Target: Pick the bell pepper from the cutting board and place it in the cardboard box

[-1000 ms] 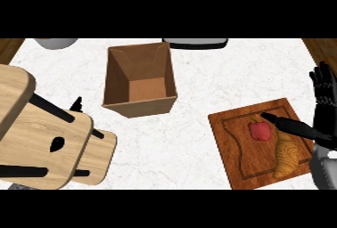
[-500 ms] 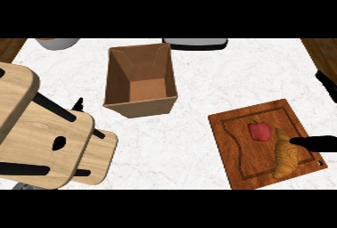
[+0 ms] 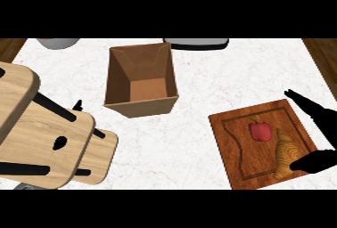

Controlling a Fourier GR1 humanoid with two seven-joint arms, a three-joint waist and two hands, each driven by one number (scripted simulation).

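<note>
Item: red bell pepper (image 3: pixel 260 130) lay on cutting board (image 3: pixel 230 138) beside croissant (image 3: pixel 286 153); right robot hand (image 3: pixel 318 116) spread wide, holding nothing, best closed around pepper alone; cardboard box (image 3: pixel 141 80) well apart.

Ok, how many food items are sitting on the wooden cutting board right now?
2: a red bell pepper near the middle of the brown wooden cutting board, and a golden croissant beside it toward the right edge, partly hidden by the robot's black right hand.

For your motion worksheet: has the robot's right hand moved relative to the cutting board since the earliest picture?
Yes. The right hand has pulled back off the pepper towards the cutting board's right edge.
</note>
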